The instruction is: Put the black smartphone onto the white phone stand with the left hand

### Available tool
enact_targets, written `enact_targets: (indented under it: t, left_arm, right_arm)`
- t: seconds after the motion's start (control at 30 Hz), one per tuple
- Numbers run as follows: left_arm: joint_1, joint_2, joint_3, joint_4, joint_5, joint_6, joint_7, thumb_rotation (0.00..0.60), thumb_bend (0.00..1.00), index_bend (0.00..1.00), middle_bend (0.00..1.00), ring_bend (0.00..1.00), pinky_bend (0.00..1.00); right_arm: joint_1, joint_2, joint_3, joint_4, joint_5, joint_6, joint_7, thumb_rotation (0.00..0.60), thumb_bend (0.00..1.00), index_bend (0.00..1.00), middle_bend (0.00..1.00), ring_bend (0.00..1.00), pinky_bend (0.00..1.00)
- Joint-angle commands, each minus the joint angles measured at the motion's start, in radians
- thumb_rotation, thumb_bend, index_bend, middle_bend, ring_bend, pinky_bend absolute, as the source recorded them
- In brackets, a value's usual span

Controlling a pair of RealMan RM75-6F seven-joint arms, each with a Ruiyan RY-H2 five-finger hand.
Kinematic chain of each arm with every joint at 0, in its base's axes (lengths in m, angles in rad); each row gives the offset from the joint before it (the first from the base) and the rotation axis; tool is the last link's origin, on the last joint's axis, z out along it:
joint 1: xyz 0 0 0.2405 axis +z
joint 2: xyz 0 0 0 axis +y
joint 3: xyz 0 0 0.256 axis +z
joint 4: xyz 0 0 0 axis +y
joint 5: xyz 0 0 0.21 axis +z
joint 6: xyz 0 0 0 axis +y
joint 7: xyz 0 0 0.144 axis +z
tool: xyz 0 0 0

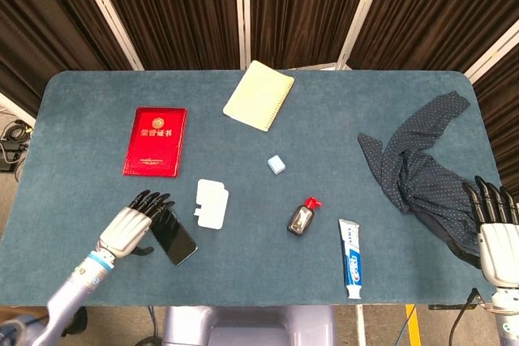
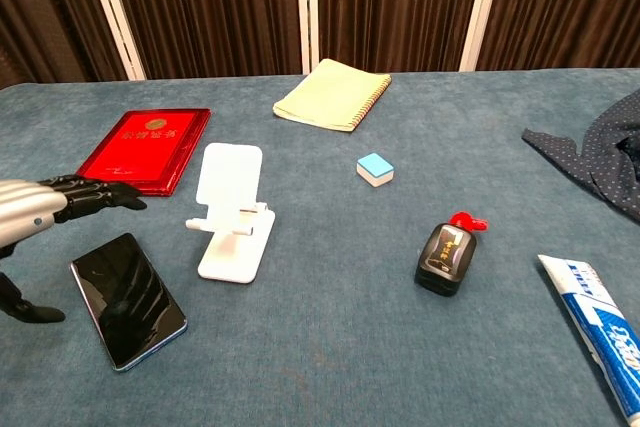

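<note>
Two hands are showing at the near edge of the bench (image 1: 340, 103). The left hand (image 1: 134, 223) is hovering released, fingers (image 2: 95, 195) stretched apart, just over the left edge of the black smartphone (image 2: 127, 298), which is lying flat and ungrasped. The white phone stand (image 2: 232, 215) is sitting just right of the phone, apart from it. The right hand (image 1: 496, 228) is hovering released beside the dotted dark cloth (image 1: 418, 164).

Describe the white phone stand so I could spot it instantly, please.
On the blue-grey table, look near the front left, just right of the black smartphone and in front of the red booklet. The phone stand is the only all-white plastic item, with an upright tilted back plate on a flat base.
</note>
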Motion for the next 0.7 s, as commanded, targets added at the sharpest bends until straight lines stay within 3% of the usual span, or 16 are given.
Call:
enact_targets:
  t: [0.03,0.23,0.7]
  left_arm:
    - [-0.07,0.068,0.021,-0.038,0.036,-0.083,-0.072,0.6,0.0,0.11,0.0,0.0,0.0]
    - [-0.166,0.12,0.058,-0.038,0.095,-0.186,-0.183,0.6,0.0,0.13,0.0,0.0,0.0]
    - [-0.231,0.085,0.109,0.014,0.158,-0.22,-0.22,0.6,0.0,0.17,0.0,0.01,0.04]
  right_arm:
    - [0.001,-0.003,-0.001,0.0,0.0,-0.001,-0.008,0.6,0.0,0.0,0.0,0.0,0.0]
    - [0.004,-0.008,0.001,0.001,0.009,-0.009,-0.024,0.6,0.0,0.0,0.0,0.0,0.0]
    - [0.007,-0.009,0.007,0.007,0.028,-0.02,-0.024,0.6,0.0,0.0,0.0,0.0,0.0]
